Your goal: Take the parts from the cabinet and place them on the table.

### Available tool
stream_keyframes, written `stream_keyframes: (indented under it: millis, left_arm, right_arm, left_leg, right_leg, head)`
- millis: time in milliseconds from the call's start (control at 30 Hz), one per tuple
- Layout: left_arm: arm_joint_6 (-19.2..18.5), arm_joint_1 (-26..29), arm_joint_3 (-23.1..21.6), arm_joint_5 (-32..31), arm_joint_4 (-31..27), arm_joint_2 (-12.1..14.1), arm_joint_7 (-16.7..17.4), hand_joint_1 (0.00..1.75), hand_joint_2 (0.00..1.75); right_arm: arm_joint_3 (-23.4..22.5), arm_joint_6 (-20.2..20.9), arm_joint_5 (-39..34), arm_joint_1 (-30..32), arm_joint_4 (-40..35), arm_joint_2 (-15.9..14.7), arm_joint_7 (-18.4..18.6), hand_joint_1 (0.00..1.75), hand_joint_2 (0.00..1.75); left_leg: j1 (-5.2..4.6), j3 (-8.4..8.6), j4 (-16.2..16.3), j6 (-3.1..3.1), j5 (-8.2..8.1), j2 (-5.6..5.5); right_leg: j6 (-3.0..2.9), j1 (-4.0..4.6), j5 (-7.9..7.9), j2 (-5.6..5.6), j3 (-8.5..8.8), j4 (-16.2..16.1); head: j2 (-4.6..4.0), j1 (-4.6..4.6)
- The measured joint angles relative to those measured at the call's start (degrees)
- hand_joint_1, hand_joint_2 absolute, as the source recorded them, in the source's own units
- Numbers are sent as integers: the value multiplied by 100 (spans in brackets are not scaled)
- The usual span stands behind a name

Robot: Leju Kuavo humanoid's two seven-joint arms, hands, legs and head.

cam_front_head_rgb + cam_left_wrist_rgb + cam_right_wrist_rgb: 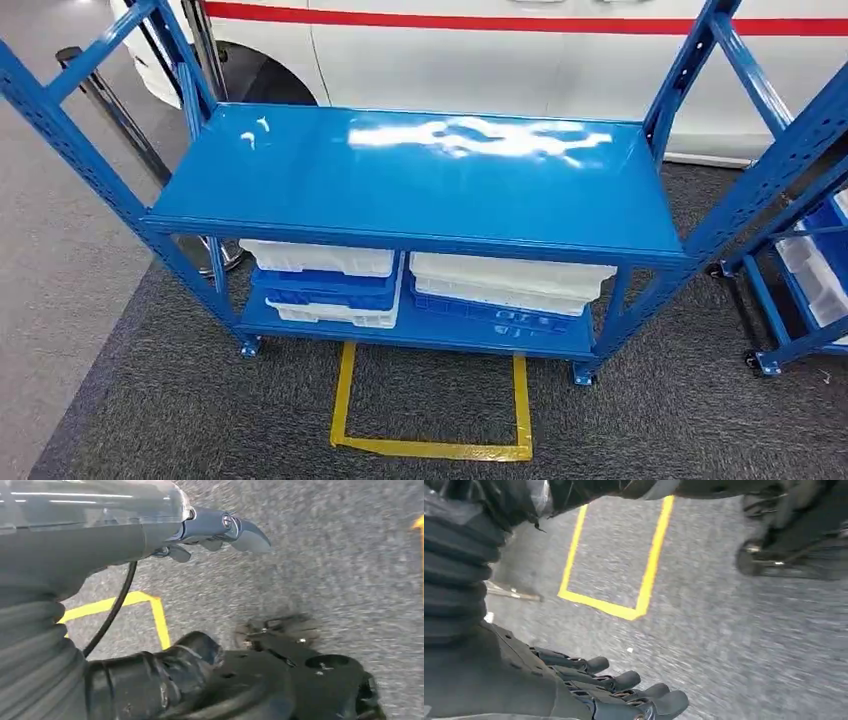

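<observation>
Right wrist view shows the right hand [624,700] at the lower edge, fingers [624,681] slightly curled and spread, holding nothing above grey carpet [734,645] and yellow tape [651,555]. The left hand [220,530], in its wrist view's upper middle, hangs loosely open and empty. Head view: a blue cabinet [420,175] fills the centre, with white and blue part trays [320,283] stacked on its lower shelf, top shelf bare.

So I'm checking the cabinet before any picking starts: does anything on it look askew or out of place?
Only slightly: on the blue metal cabinet's lower shelf, the right stack of white and blue plastic trays sits tilted, its top tray sloping. No spill or damage shows.
</observation>
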Motion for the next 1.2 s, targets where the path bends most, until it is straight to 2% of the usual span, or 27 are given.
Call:
stream_keyframes:
  millis: [33,67,100,133,200,233,433,533,867,1200]
  left_arm:
    - [-26,33,-92,105,0,18,35,0,0]
    - [-41,62,-198,231,0,26,78,0,0]
    - [-52,89,-295,354,-2,66,122,0,0]
    - [-72,109,-402,483,-2,92,162,0,0]
    - [-120,119,-608,720,-4,131,236,0,0]
    - [-142,121,-721,844,-15,155,275,0,0]
    - [-260,165,-1388,1611,-112,282,531,0,0]
    - [-330,213,-1685,1969,-182,343,654,0,0]
    - [-535,319,-2611,3210,-415,527,1066,0,0]
    - [-557,346,-2874,3403,-483,577,1141,0,0]
  right_arm:
    - [96,11,-83,-1,-26,-11,-2,0,175]
    - [207,22,-185,3,-54,-59,-9,0,175]
    - [308,55,-284,10,-65,-68,-11,0,175]
    - [420,87,-387,26,-81,-114,-11,0,175]
    - [622,114,-578,82,-96,-168,-15,0,175]
    - [741,146,-678,112,-109,-175,-26,0,0]
    - [1422,304,-1291,293,-157,-334,-48,0,0]
    - [1730,367,-1577,364,-177,-387,-57,0,0]
    - [2696,614,-2576,586,-227,-586,-72,0,0]
    - [2981,621,-2747,634,-227,-651,-92,0,0]
  left_leg:
    - [-2,11,-23,6,11,-2]
    - [17,26,-41,-18,22,-3]
    - [2,33,-42,-15,23,-4]
    - [-13,32,-39,-4,22,-5]
    - [-20,30,-37,11,25,-4]
    - [-21,24,-36,29,19,-3]
    - [-28,26,-29,61,6,2]
    - [-29,28,-26,64,4,2]
    - [-18,25,-31,64,1,2]
    - [-16,27,-32,62,3,2]
  right_leg:
    - [14,3,-11,-2,1,-4]
    - [-98,27,-78,-10,11,-5]
    - [-123,20,-29,-13,12,2]
    - [-52,3,-18,-9,17,-8]
    - [-16,-5,-4,-7,27,-26]
    - [-7,-6,1,-6,32,-34]
    - [11,-10,5,-1,44,-56]
    - [60,-13,2,-1,44,-59]
    - [64,-6,-1,-2,43,-59]
    - [64,0,-2,-2,43,-55]
  head:
    - [0,0]
    - [0,6]
    - [0,4]
    - [0,9]
    - [0,9]
    - [0,7]
    - [0,7]
    - [0,7]
    - [0,7]
    - [0,7]
